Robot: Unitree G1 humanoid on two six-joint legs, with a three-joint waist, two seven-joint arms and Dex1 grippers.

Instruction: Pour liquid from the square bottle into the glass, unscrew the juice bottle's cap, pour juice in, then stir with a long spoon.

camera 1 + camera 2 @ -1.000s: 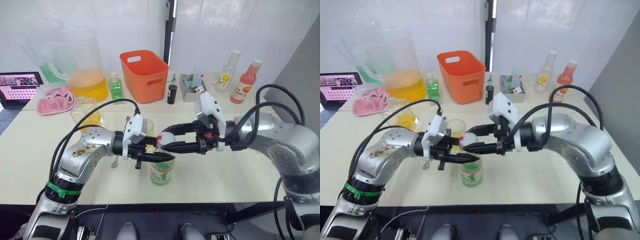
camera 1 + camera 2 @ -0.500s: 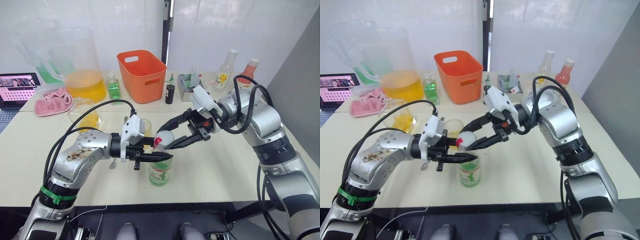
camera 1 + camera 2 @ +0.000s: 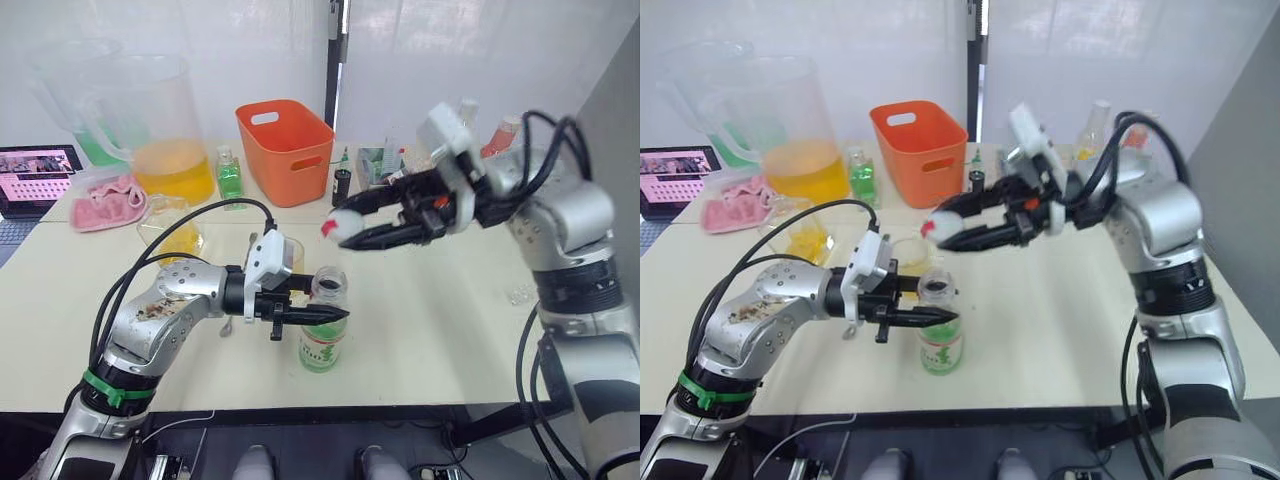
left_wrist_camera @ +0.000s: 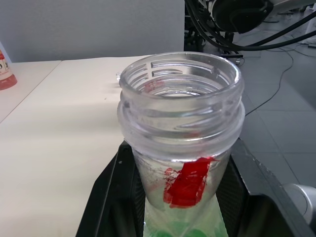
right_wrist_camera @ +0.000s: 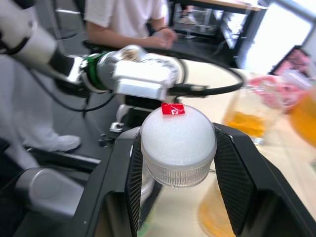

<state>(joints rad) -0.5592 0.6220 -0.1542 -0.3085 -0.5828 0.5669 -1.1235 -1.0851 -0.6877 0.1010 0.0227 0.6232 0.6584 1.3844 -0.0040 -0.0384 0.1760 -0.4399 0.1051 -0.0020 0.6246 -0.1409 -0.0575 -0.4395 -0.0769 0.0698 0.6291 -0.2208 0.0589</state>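
On our cream tabletop (image 3: 450, 330), frame centre, the left pincer (image 3: 335, 314) grips the uncapped juice bottle (image 3: 323, 335). Our right pincer (image 3: 342, 228) clasps the cap (image 3: 343, 226) above.

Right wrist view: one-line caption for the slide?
Right pincer holds the white cap clamped between its fingers, lifted off the juice bottle.

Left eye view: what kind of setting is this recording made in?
Likely a lab or office test bench set up for drink mixing: plain pale tables, a laptop, a big pitcher and an orange bin.
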